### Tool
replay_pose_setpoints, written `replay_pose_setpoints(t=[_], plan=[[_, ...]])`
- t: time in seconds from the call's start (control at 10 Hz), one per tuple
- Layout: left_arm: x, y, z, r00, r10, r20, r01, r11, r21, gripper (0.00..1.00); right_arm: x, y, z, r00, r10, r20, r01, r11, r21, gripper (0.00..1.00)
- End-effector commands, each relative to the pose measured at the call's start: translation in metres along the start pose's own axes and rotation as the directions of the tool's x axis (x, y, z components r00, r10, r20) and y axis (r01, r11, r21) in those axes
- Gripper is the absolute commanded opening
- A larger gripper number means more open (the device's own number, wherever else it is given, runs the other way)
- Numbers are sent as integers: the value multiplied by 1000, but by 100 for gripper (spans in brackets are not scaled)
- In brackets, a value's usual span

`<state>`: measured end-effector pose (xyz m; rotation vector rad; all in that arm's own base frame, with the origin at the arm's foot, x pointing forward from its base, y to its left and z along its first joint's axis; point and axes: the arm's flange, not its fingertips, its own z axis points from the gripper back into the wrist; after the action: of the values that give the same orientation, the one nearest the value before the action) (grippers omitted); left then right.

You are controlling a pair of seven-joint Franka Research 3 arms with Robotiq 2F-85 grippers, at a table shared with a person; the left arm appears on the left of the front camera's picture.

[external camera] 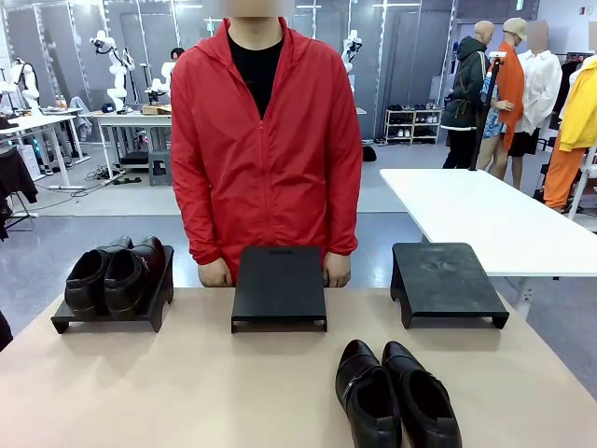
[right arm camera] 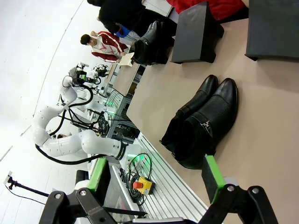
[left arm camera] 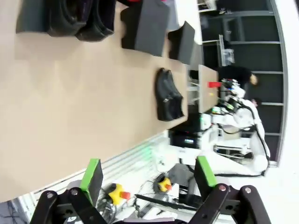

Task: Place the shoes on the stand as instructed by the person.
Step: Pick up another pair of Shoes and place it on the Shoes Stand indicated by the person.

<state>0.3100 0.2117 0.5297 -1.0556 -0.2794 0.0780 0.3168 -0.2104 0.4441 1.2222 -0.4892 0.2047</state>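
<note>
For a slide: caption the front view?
One shoe pair sits on the left stand, another pair on the table; the person stands behind the middle stand.

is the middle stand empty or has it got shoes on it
Empty: the middle stand has a bare flat top. One pair of shoes sits on the left stand, the other pair on the table nearer the robot.

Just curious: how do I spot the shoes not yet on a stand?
On the tan table, look at the near edge, right of centre. That pair of black dress shoes lies on the tabletop; the other pair sits on the left stand.
</note>
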Motion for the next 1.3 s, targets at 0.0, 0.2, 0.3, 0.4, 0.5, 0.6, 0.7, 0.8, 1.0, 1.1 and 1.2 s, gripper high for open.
replay_pose_setpoints(t=[0.0, 0.2, 0.3, 0.4, 0.5, 0.6, 0.7, 0.8, 1.0, 1.1, 1.2], plan=[[-19, 39, 4, 1000, -10, -8, 9, 993, -121, 100, 1, 1, 2, 1000, 18, 10, -18, 1000, 8, 100], [-15, 68, 6, 1000, -8, -1, 8, 977, -212, 100, 1, 1, 2, 1000, 18, 10, -18, 1000, 8, 100], [-8, 74, 2, 999, -28, -20, 22, 968, -251, 100, 1, 1, 2, 1000, 18, 10, -18, 1000, 8, 100], [4, 84, -6, 999, -24, -48, 11, 965, -261, 100, 1, 1, 2, 1000, 18, 10, -18, 1000, 8, 100], [16, 91, -11, 1000, 0, -31, -7, 975, -221, 100, 1, 1, 2, 1000, 18, 10, -18, 1000, 8, 100], [-18, 81, -11, 1000, -1, -9, -1, 973, -230, 100, 1, 1, 2, 1000, 18, 10, -18, 1000, 8, 100], [-18, 81, -11, 1000, -1, -9, -1, 973, -230, 100, 1, 1, 2, 1000, 18, 10, -18, 1000, 8, 100], [-18, 81, -11, 1000, -1, -9, -1, 973, -230, 100, 1, 1, 2, 1000, 18, 10, -18, 1000, 8, 100], [-18, 81, -11, 1000, -1, -9, -1, 973, -230, 100, 1, 1, 2, 1000, 18, 10, -18, 1000, 8, 100], [-18, 81, -11, 1000, -1, -9, -1, 973, -230, 100, 1, 1, 2, 1000, 18, 10, -18, 1000, 8, 100], [-18, 81, -11, 1000, -1, -9, -1, 973, -230, 100, 1, 1, 2, 1000, 18, 10, -18, 1000, 8, 100]])
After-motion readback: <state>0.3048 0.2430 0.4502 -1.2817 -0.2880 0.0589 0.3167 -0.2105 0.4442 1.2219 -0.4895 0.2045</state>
